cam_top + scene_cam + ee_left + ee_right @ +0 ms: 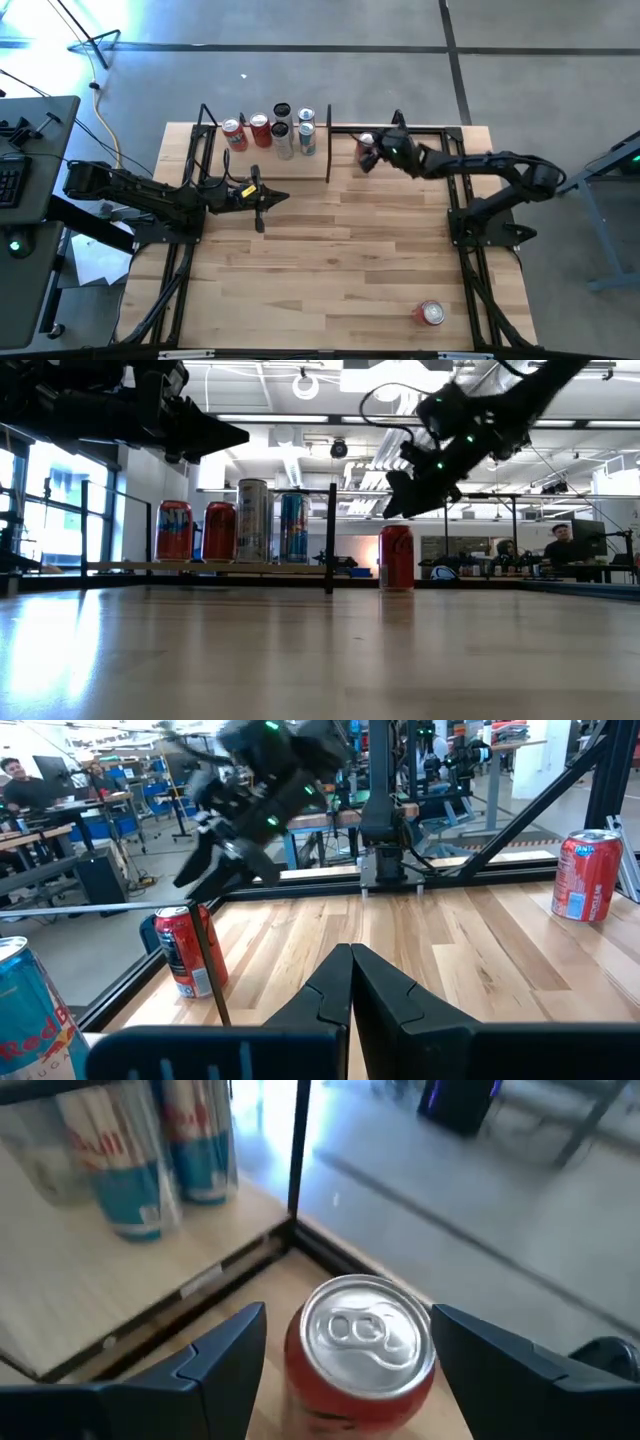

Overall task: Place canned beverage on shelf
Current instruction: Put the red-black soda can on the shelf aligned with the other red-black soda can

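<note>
At far left, the left arm's pincer (262, 196) hangs over the pale plank worktop (340, 270), just in front of the shelf, its two dark fingers (345, 982) pressed together and holding nothing. The shelf (262, 158), a rectangular pale wood platform with a black metal frame, sits at the worktop's back edge and carries a cluster of upright cans: two short red aluminium cans (174, 531) on its left part, then tall slim silver cans (252, 520) and blue-and-silver cans (294, 528) toward its right end. A thin upright end panel (329, 143) closes the shelf on the right.

Just right of that panel, a short red aluminium beverage can with a silver pull-tab lid (362, 1350) stands upright on the worktop, off the shelf. The right arm's pincer (350, 1345) is open just above this can, not yet around it.

At the front right of the worktop, well apart from everything else, another red can (431, 313) stands.

In the room behind, people (563, 546) sit at desks.
</note>
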